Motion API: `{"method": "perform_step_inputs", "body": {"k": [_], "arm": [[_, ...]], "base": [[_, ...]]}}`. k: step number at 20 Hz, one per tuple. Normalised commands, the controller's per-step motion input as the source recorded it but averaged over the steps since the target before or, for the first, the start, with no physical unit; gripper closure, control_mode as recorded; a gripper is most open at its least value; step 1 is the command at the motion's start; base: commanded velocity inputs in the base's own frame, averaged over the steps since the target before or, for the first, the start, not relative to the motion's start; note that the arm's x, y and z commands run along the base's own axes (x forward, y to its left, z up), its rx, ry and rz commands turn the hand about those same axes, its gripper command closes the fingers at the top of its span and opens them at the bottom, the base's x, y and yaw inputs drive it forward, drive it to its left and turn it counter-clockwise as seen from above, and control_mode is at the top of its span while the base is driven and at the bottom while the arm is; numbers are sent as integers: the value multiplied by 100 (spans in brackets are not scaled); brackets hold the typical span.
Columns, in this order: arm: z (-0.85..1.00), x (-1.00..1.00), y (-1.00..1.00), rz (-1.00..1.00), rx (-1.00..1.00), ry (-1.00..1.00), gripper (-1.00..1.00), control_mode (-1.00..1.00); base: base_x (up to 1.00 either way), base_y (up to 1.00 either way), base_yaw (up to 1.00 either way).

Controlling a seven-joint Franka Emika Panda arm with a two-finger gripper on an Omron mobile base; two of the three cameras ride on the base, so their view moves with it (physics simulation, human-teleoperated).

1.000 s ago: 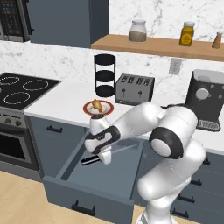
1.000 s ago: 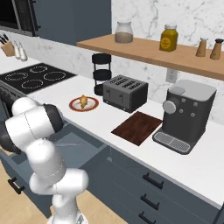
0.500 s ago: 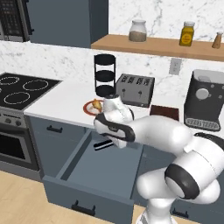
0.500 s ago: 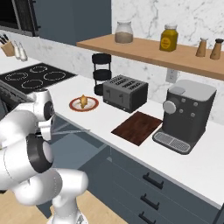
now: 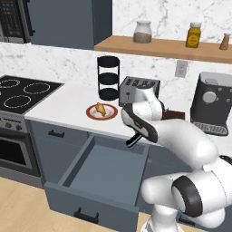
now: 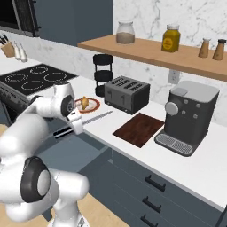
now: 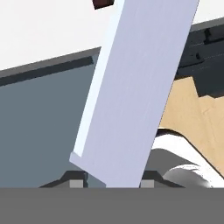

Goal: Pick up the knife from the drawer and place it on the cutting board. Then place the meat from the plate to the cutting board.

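Gripper (image 6: 76, 125) is clamping the knife (image 6: 91, 120), holding it in the air over the counter edge above the open drawer (image 5: 102, 170), blade pointing toward the cutting board (image 6: 139, 128). Meat (image 6: 82, 103) is sitting on the plate (image 6: 92, 105), beside the black rack (image 6: 102, 75).
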Motion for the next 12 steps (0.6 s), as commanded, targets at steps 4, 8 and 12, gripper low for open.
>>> {"method": "perform_step_inputs", "body": {"k": [4,8,12], "arm": [[0,25,-99,39,13,6,100,-100],[21,12,-94,27,33,1,100,-100],[20,37,-61,15,24,4,100,-100]], "base": [[0,0,0],[0,0,0],[0,0,0]]}}
